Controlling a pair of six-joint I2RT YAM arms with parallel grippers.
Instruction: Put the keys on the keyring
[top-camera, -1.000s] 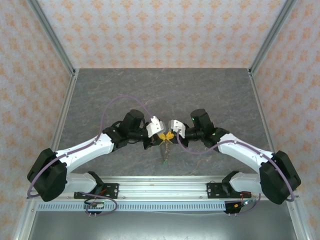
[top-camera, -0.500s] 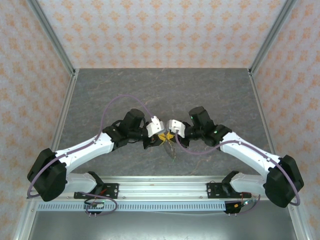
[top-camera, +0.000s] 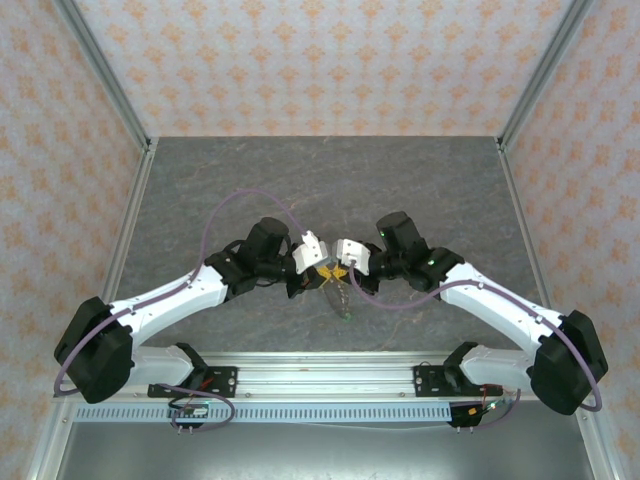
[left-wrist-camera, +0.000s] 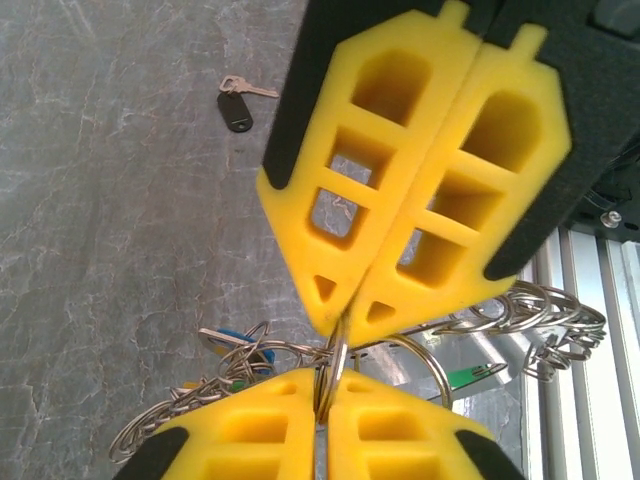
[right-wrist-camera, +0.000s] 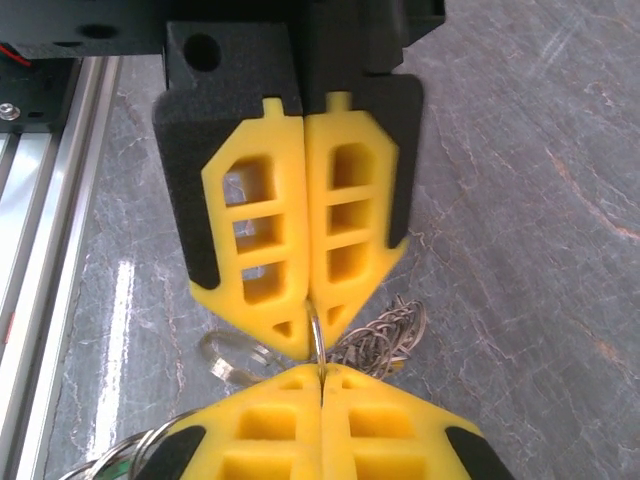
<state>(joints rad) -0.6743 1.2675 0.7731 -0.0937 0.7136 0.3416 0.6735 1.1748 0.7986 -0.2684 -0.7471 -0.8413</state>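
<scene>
Both grippers meet tip to tip above the middle of the table, left gripper (top-camera: 323, 273) facing right gripper (top-camera: 339, 270). In the left wrist view my left gripper (left-wrist-camera: 326, 388) is shut on a thin metal ring of the keyring (left-wrist-camera: 332, 360), and the right gripper (left-wrist-camera: 341, 316) pinches the same ring from above. In the right wrist view the right gripper (right-wrist-camera: 320, 370) is shut on that ring (right-wrist-camera: 315, 328). A bunch of links and keys (top-camera: 343, 302) hangs below. A blue-headed key (left-wrist-camera: 226, 341) and a green-headed key (left-wrist-camera: 472, 377) dangle among the rings.
A loose key with a dark tag (left-wrist-camera: 237, 104) lies on the grey table (top-camera: 220, 180) away from the grippers. The aluminium rail (top-camera: 320, 375) runs along the near edge. Patterned walls enclose the table on three sides.
The left jaws closed slightly on the ring. The right arm shifted a little to the left, and the hanging bunch swung to the right.
</scene>
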